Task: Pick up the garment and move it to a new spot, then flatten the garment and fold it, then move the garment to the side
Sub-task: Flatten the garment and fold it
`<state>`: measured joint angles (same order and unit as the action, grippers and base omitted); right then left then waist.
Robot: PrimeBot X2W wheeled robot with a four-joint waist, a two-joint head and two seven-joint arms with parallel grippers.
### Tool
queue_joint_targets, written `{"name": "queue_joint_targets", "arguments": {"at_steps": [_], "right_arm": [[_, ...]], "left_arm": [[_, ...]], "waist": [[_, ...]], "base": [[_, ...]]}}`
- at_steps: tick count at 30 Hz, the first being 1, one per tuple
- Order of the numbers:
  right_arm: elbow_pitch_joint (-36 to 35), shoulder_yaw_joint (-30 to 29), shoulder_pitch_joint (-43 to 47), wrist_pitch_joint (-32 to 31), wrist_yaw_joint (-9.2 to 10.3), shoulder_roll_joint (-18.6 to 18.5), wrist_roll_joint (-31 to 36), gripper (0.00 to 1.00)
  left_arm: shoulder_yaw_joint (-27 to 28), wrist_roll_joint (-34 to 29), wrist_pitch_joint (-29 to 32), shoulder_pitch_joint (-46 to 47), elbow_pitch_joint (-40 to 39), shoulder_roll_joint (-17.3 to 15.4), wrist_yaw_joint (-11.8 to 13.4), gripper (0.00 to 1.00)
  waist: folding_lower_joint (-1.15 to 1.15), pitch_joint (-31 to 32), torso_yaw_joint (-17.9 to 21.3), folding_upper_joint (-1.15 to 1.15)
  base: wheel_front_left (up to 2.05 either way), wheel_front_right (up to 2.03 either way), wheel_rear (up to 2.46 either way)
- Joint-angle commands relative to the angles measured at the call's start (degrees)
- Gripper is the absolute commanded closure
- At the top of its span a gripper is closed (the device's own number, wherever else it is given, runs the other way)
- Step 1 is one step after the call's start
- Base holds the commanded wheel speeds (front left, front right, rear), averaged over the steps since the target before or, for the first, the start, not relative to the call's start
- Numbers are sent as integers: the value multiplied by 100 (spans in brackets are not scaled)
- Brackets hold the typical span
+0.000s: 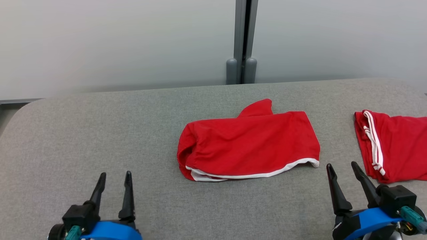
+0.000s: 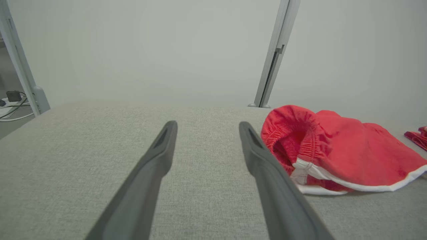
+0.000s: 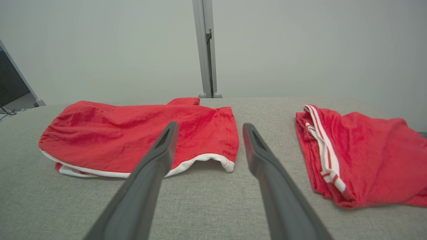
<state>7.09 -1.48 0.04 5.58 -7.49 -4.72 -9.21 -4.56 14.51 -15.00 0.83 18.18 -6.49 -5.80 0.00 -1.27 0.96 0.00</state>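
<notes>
Setting: a pale panel wall with a grey vertical post point(image 1: 242, 40) stands behind a grey woven-fabric table point(image 1: 100, 133).

Task item: red cloth shorts with a white hem band point(image 1: 248, 143), lying mid-table. They are doubled over but not neat, and a flap sticks out at the far edge. The long axis runs left–right across the table. The gathered elastic waist is at the robot's left end. The white-trimmed hem runs along the near edge and ends in a corner at the right end.

Right gripper point(image 1: 342, 165): jaws apart, nothing between them. The hem corner lies just ahead and to the left of its tips, so this is the nearer arm.

Left gripper point(image 1: 115, 174): jaws apart, empty. The waist end lies ahead and to its right, farther off.

A second red garment with white side stripes point(image 1: 393, 146) lies at the table's right, just beside the right gripper and apart from the shorts.

Judgement: each arm suits its own end of the long axis. The right arm should reach leftward, away from the striped piece.
</notes>
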Motion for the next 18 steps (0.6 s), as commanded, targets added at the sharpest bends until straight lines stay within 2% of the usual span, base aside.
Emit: {"name": "queue_joint_targets", "arguments": {"at_steps": [1, 12, 18], "right_arm": [[-24, -14, 46, -35, -1, 20, -6, 0], [-3, 150, -245, -26, -1, 62, 11, 0], [118, 247, -386, 23, -1, 81, -35, 0]], "left_arm": [[-74, -44, -23, 142, 10, 28, -31, 0], [-1707, 157, 365, 1068, 788, 171, -177, 0], [-2125, 531, 363, 1614, 1470, 144, -181, 0]], "waist": [[0, -26, -8, 0], [0, -356, 76, 0], [0, -595, 250, 0]], "base": [[0, 0, 0], [0, 0, 0], [0, 0, 0]]}}
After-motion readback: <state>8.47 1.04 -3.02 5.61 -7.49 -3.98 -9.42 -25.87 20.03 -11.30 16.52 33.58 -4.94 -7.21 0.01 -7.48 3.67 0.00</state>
